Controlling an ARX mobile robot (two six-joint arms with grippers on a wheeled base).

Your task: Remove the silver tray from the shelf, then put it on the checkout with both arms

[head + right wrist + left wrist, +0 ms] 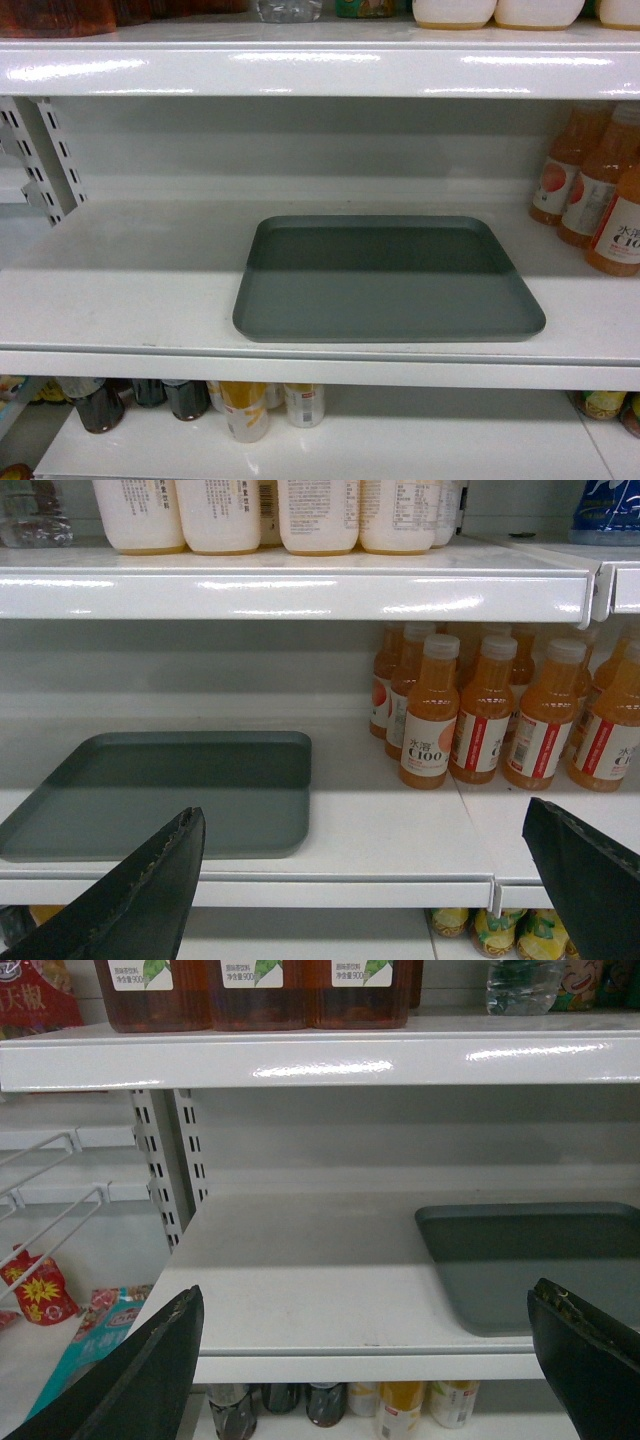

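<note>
The silver tray [390,285] lies flat on the white shelf [130,290], right of centre and close to the front edge. Neither arm shows in the head view. My left gripper [365,1295] is open, hanging in front of the shelf edge with the silver tray [540,1260] off to its right. The right gripper [362,810] is open too, also short of the shelf [400,820], and the silver tray [170,790] lies to its left. Nothing is between either pair of fingers. The checkout is out of view.
Orange juice bottles [605,195] stand on the shelf right of the tray, several deep [480,715]. An upper shelf board [320,65] overhangs closely. Slotted uprights [170,1160] stand at the left. Cans and bottles [245,410] stand on parts of the shelf below.
</note>
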